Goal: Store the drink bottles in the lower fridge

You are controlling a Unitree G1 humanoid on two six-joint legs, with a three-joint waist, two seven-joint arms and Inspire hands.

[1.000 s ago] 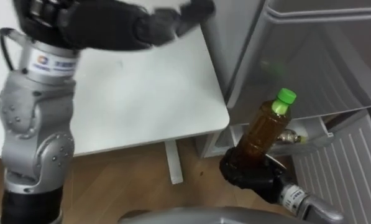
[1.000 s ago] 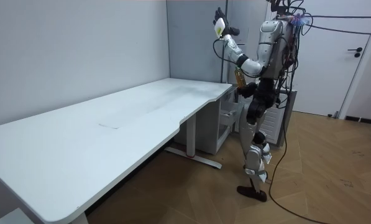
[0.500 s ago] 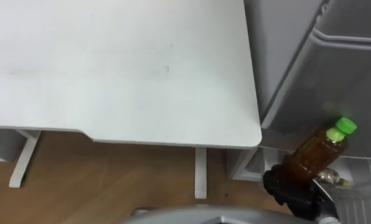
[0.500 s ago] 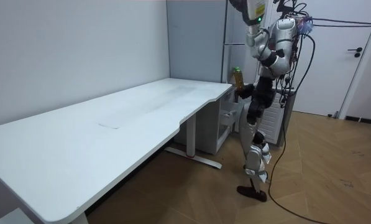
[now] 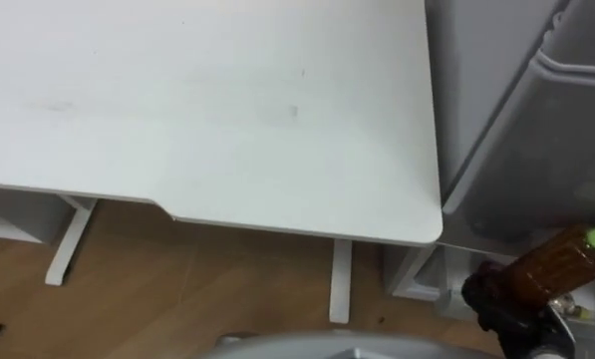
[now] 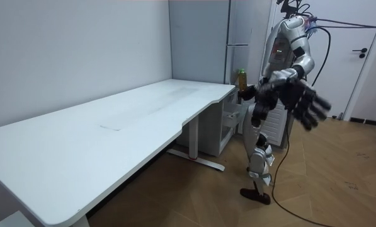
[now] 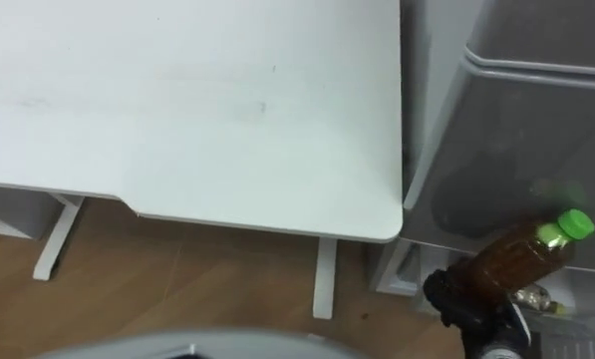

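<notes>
Item one, nearest you, low at the right: the right hand (image 7: 464, 299), fingers curled round the lower body of the bottle (image 7: 511, 257). The bottle is an amber drink with a green cap (image 7: 576, 223), tilted so the cap leans away to the right, toward the fridge. Item two: the left hand (image 6: 306, 104), seen from the room camera swung out at the robot's side toward that camera, fingers spread and holding nothing (you can leave it idle). Item three: the wooden floor (image 7: 197, 279) and one white table leg (image 7: 324, 279) below the table's rounded corner. Item four: the white table (image 7: 207, 110), its right edge just beside the fridge. Item five, farthest: the grey fridge (image 7: 516, 140) at the table's end, where the robot stands upright. Its grey front rises behind the bottle, and pale shelf edges show low down beside the right hand, though you cannot tell how far the lower compartment stands open. Step in hand, by my reading: carrying the drink to the lower fridge, placing not yet done. Next move, likely: bring your view and the right arm rightward and down until the lower shelf is plain. Then ease the bottle in upright and find a free spot before the fingers let go.
</notes>
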